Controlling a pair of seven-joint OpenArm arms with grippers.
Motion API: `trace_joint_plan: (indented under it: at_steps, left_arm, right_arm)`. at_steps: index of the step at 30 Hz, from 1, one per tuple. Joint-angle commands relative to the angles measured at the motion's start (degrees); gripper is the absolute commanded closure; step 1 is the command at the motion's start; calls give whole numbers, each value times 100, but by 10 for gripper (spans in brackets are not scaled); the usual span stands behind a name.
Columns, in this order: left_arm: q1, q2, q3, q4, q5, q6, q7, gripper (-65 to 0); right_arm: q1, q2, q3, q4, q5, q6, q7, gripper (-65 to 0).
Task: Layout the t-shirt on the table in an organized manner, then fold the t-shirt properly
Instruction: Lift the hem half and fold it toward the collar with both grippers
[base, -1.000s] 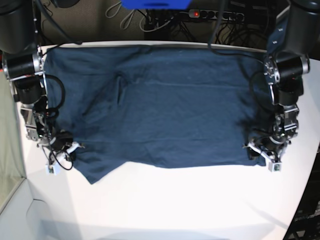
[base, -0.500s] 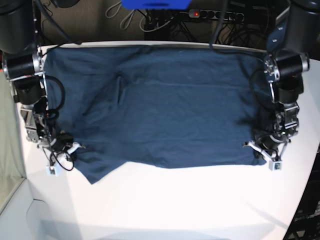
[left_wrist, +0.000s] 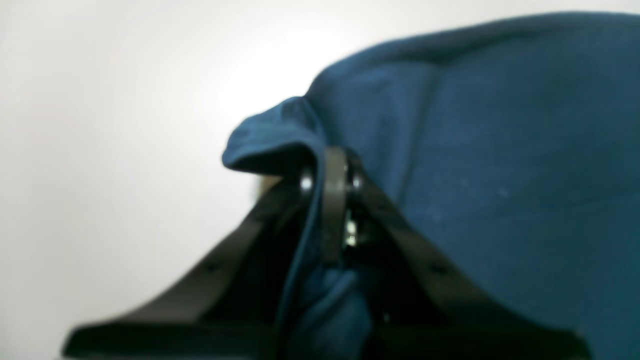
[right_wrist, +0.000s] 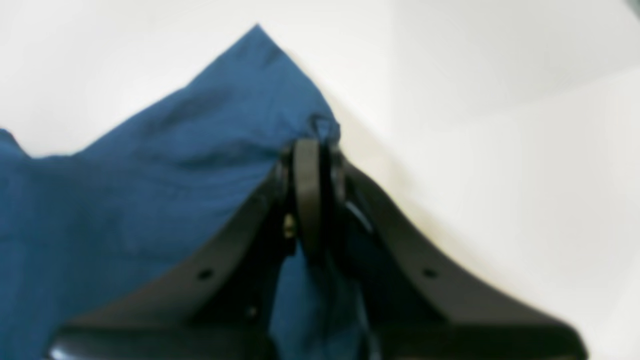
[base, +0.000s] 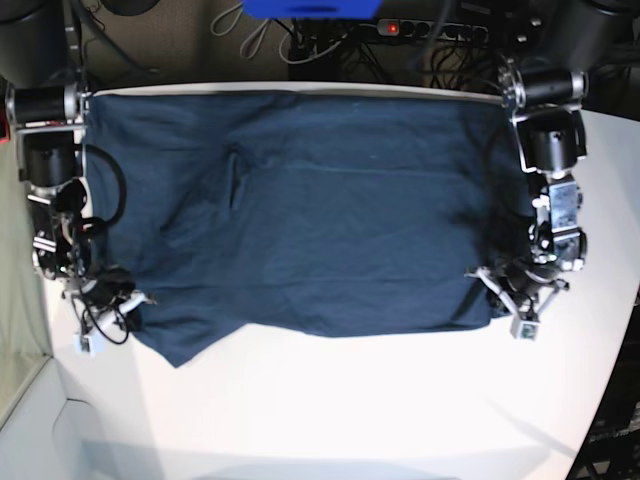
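Shirt (base: 300, 210) spread flat across far half of table (base: 350, 410), reaching far edge; near hem ragged toward left-hand corner of base view. Left gripper (left_wrist: 332, 172) clamped on bunched hem corner. Right gripper (right_wrist: 312, 150) clamped on opposite hem corner, cloth pinched between closed jaws.

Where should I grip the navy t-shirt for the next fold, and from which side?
Grip the dark navy-blue soft fabric t-shirt at its two near corners, coming from the outer sides: it lies spread flat, its near edge free. The left hand and right hand are pinched on them.
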Motion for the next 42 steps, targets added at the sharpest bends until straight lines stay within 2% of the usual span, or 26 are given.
trace_joint_plan:
  at_steps: [1, 5, 9, 15, 19, 26, 31, 38, 42]
  left_arm:
    - [-117, -105, -13, 278, -216, 35, -46, -1]
    - [261, -211, -13, 814, -726, 35, 244, -1]
    - [543, -255, -13, 1219, -989, 35, 279, -1]
    - [973, -272, -189, 1896, -1306, 35, 279, -1]
    - [1088, -229, -558, 2151, -1341, 35, 288, -1]
    - [1281, -229, -611, 2160, -1341, 35, 288, -1]
    - [1483, -220, -611, 2195, -1341, 35, 288, -1]
    - [1984, -220, -620, 2669, -1341, 35, 288, -1]
    - [2072, -220, -690, 2757, -1341, 35, 288, -1]
  right_arm:
    - [168, 97, 72, 101, 58, 28, 138, 0]
    - [-52, 168, 327, 119, 66, 46, 15, 0]
    - [-289, 177, 679, 356, 66, 520, -64, 0]
    - [-799, 221, 1092, 1200, 66, 538, -407, 0]
    - [-1230, 229, 1136, 1895, 66, 538, -530, 0]
    - [-1959, 229, 1576, 2941, 66, 547, -697, 0]
    - [-2320, 203, 1883, 3249, 49, 1057, -767, 0]
    - [-2750, 194, 2015, 3328, 66, 1118, -750, 0]
    - [-2821, 194, 2015, 3328, 75, 1382, -750, 0]
